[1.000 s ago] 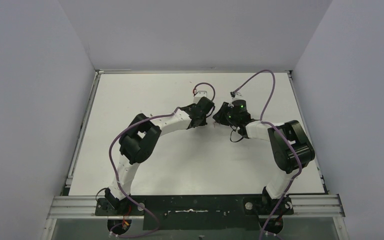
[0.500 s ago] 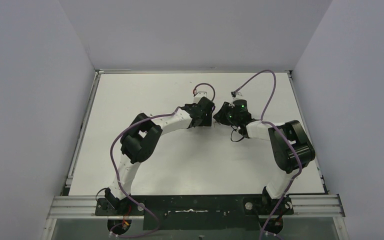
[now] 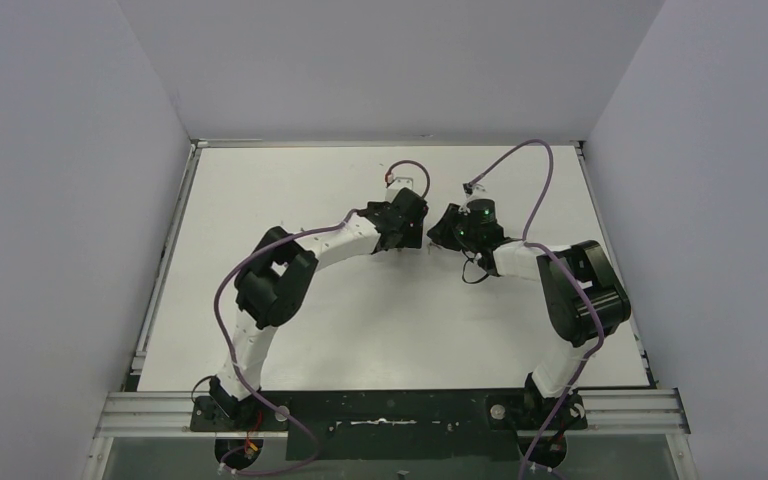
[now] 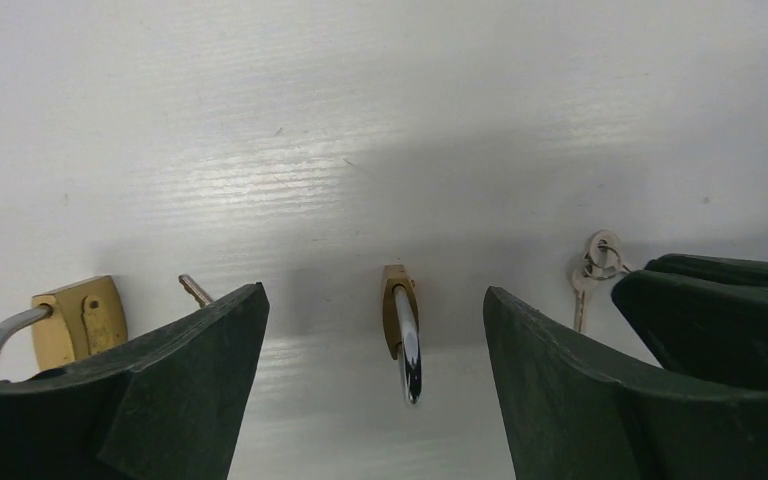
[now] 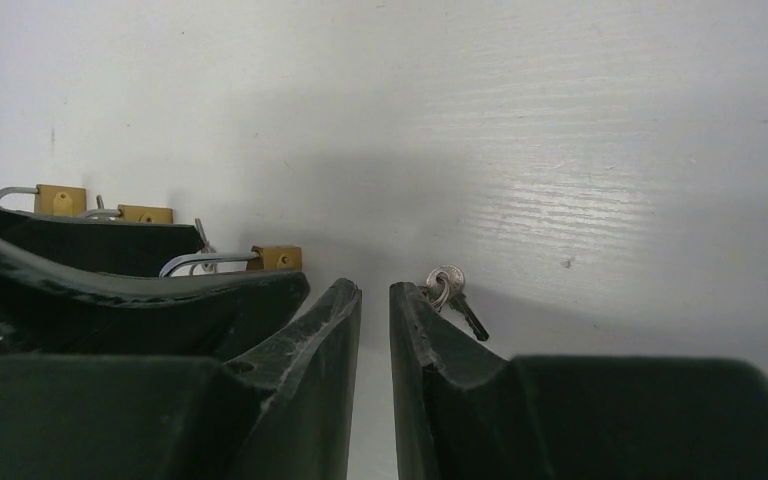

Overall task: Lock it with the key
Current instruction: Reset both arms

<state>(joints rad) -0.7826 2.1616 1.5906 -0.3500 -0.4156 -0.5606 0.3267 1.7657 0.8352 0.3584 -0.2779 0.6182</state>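
A small brass padlock (image 4: 396, 300) lies on the white table, its steel shackle (image 4: 407, 355) pointing at the left wrist camera. My left gripper (image 4: 374, 292) stands open around it, both fingers well clear of it. A bunch of keys on a ring (image 5: 448, 288) lies just beyond the right finger of my right gripper (image 5: 375, 287). The right jaws are all but shut, with a thin gap and nothing between them. The same keys (image 4: 593, 262) show in the left wrist view beside the right gripper's dark fingers (image 4: 720, 305). Both grippers meet at mid-table (image 3: 425, 240).
A second brass padlock (image 4: 80, 318) lies left of the left finger, with a key tip (image 4: 195, 290) beside it. The right wrist view shows two further padlocks (image 5: 60, 198) (image 5: 145, 213) behind the left gripper's fingers (image 5: 110, 262). Walls enclose the table (image 3: 290, 340).
The left gripper has gone from shut to open, letting go of the padlock, and its wrist has shifted slightly back. The right arm has not moved.
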